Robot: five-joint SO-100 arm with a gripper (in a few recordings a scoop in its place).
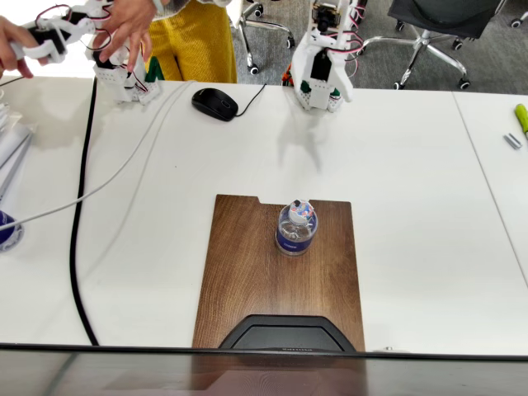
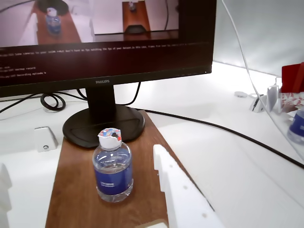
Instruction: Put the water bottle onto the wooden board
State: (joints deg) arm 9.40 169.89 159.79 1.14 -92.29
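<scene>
The water bottle (image 1: 296, 229) stands upright on the wooden board (image 1: 247, 272), near the middle and a bit toward the notched end. Its white cap points up, so it sits steady on its flat bottom. Nothing touches it. I think the job looks done, because the bottle is on the board, which is where it is meant to go.

The wrist view shows the hand (image 2: 90, 199) open. One white finger (image 2: 178, 190) shows on the right, and the other finger peeks in at the far left edge. The bottle sits some way ahead of them, and they do not squeeze it.

In the fixed view, the white arm (image 1: 323, 62) is up at the far side of the surface (image 1: 412, 181), well apart from the bottle.

The board lies flat on the surface, and a black monitor stand (image 1: 289, 336) rests on its near end. A black mouse (image 1: 214, 103) sits far off, near the back.
</scene>
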